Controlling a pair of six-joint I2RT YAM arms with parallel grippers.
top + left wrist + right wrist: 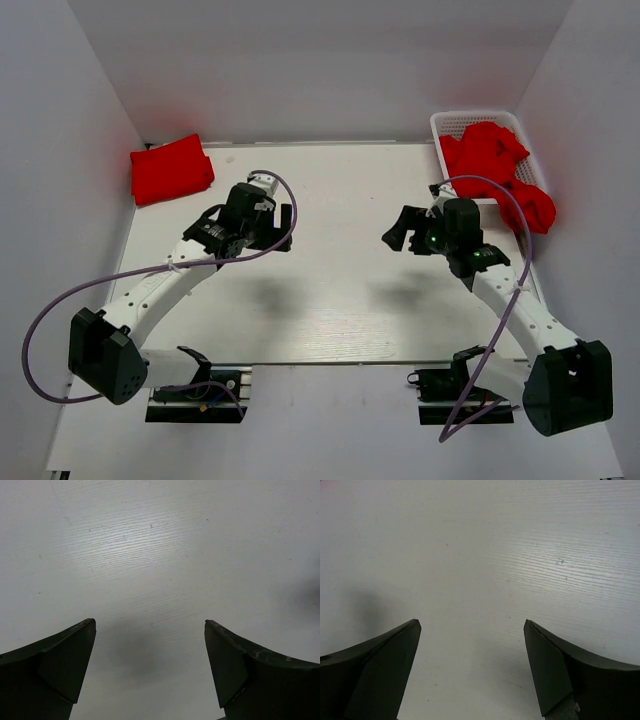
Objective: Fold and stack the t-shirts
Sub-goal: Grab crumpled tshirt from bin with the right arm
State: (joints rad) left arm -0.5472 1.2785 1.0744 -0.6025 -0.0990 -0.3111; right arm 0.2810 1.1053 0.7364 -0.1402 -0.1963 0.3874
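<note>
Red cloth is lying in two places on the white tabletop [340,190], both well apart from the tools. One folded t-shirt [171,170] is sitting in the far left corner, beyond and to the left of the left tool [284,228], close against the left wall [60,150]. The loose heap of t-shirts [490,155] is filling the white lattice basket [470,120] in the far right corner. One shirt is spilling over the basket's near rim toward the tabletop's right edge, behind and to the right of the right tool [396,232].

Both tools are hovering over the bare middle of the tabletop, pointing inward at each other with an open stretch between them. The left tool's fingers [60,665] are standing wide apart, holding nothing, with only pale woodgrain showing below. The right tool's fingers [560,670] are spread equally wide and are gripping nothing.

The middle and near parts of the tabletop are offering open room, bounded by walls on the left, far and right sides. A purple cable [60,320] is looping out beside each arm.
</note>
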